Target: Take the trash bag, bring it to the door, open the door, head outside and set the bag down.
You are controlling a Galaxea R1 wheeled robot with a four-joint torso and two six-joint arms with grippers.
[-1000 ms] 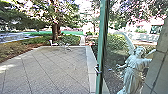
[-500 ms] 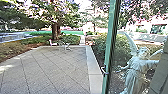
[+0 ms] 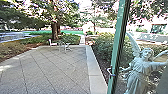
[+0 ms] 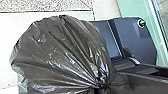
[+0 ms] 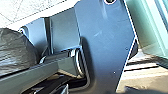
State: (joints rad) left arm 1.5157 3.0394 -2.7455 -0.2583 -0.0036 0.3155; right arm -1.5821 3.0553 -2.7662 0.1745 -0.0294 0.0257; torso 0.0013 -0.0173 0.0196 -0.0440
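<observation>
The bag (image 4: pixel 60 50) bunches at its neck; I cannot tell either pincer's opening or grip; the door (image 3: pixel 118 45) stands open.

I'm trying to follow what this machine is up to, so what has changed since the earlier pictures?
The green-framed door, with its handle, has swung further to the right and stands wider open. The statue shows further right too; why, I cannot tell. The paving and tree trunk stay in place.
</observation>
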